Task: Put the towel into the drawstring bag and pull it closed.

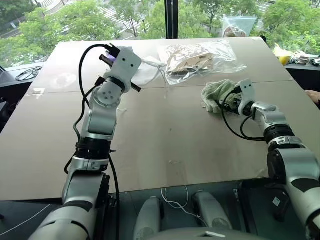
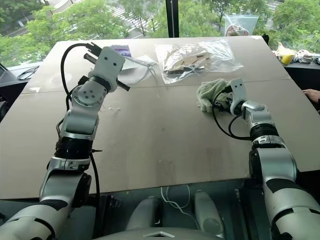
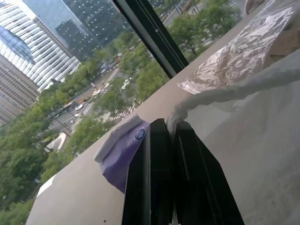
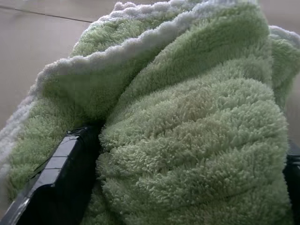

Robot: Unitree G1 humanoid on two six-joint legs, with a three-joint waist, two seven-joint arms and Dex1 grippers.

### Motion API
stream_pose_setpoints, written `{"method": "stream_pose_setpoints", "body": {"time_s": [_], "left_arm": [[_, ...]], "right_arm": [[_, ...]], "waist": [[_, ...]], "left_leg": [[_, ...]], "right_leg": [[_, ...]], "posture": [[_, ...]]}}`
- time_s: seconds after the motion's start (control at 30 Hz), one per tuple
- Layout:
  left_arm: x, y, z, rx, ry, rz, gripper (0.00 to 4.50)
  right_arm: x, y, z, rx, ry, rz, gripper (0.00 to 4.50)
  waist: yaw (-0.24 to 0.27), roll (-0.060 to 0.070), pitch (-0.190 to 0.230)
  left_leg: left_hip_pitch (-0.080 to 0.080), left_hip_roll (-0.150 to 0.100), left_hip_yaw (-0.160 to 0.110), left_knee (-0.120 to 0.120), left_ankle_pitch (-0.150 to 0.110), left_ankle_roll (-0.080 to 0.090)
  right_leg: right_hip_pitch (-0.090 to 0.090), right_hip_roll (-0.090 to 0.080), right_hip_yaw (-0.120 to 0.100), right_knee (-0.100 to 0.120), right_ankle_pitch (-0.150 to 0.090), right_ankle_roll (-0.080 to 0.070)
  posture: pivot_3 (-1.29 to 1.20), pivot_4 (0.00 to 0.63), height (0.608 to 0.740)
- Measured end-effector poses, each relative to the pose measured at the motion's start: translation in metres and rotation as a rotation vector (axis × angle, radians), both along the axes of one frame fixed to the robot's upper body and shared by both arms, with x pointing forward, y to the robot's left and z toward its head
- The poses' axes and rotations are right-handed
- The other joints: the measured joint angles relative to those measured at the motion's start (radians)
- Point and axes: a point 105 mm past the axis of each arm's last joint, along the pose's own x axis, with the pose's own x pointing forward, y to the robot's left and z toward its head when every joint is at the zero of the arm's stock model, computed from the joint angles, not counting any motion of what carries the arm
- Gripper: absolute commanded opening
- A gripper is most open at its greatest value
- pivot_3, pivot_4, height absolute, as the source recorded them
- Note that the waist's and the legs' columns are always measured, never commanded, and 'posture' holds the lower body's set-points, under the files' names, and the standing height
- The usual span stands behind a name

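A: Where is the towel (image 1: 216, 95) now, and which arm is closer to it?

B: It lies on the table (image 1: 165, 145), on the robot's right side, in front of the clear plastic bag (image 1: 197, 59). The right gripper (image 1: 231, 103) is at it. In the right wrist view the 2 black fingers (image 4: 56, 180) stand wide apart with the green cloth bulging between them, but they are not pressed on it, so I judge it is not yet gripped.

A: And the left one?

B: The left gripper (image 3: 169, 140) is raised over the far left part of the table, fully closed on the white fabric of the drawstring bag (image 1: 149, 70), near the purple tissue pack (image 3: 123, 152).

A: So which way must the towel go?

B: From the right gripper toward the robot's left, across the table to the bag. The towel is a crumpled bundle, light green terry with whitish edges, a little longer from near to far. I think it will compress easily when the fingers close.
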Motion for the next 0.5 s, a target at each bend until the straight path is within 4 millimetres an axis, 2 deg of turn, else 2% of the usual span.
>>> {"method": "stream_pose_setpoints", "body": {"time_s": [0.03, 0.07, 0.2, 0.37, 0.5], "left_arm": [[-0.001, -0.001, 0.001, 0.001, -0.005, -0.003, 0.0], [-0.001, -0.001, 0.002, 0.002, -0.009, -0.005, 0.0], [-0.001, -0.002, 0.003, 0.001, -0.01, -0.005, 0.0], [-0.001, -0.002, 0.002, -0.009, -0.006, -0.005, 0.0], [0.0, -0.003, -0.001, -0.07, 0.017, -0.011, 0.0]], "right_arm": [[0.001, 0.002, -0.001, -0.02, -0.004, -0.001, 3.98], [0.001, 0.003, -0.001, -0.02, -0.003, -0.004, 3.76], [0.001, 0.012, -0.006, 0.003, 0.013, 0.011, 2.08], [0.001, 0.016, -0.005, 0.032, 0.021, 0.018, 0.22], [0.001, 0.015, -0.005, 0.035, 0.02, 0.014, 0.14]], "waist": [[0.0, -0.001, -0.001], [0.0, -0.002, -0.001], [-0.001, -0.002, -0.001], [-0.001, -0.002, -0.001], [-0.001, -0.002, -0.001]], "left_leg": [[0.002, 0.0, 0.0, 0.0, 0.0, 0.0], [0.003, 0.0, 0.0, 0.0, 0.0, 0.0], [0.012, 0.0, 0.0, -0.001, 0.0, 0.0], [0.012, 0.0, 0.0, 0.0, 0.0, 0.0], [0.012, 0.0, 0.0, 0.0, 0.0, 0.0]], "right_leg": [[0.002, 0.0, 0.0, 0.0, 0.0, 0.001], [0.002, 0.001, 0.0, 0.0, 0.0, 0.001], [0.01, 0.001, 0.001, 0.001, -0.001, 0.001], [0.01, 0.001, 0.001, 0.0, -0.001, 0.001], [0.01, 0.001, 0.001, 0.0, -0.001, 0.001]], "posture": [[0.0, 0.15, 0.74], [0.0, 0.15, 0.74], [0.0, 0.15, 0.74], [0.0, 0.15, 0.74], [0.0, 0.15, 0.74]]}}
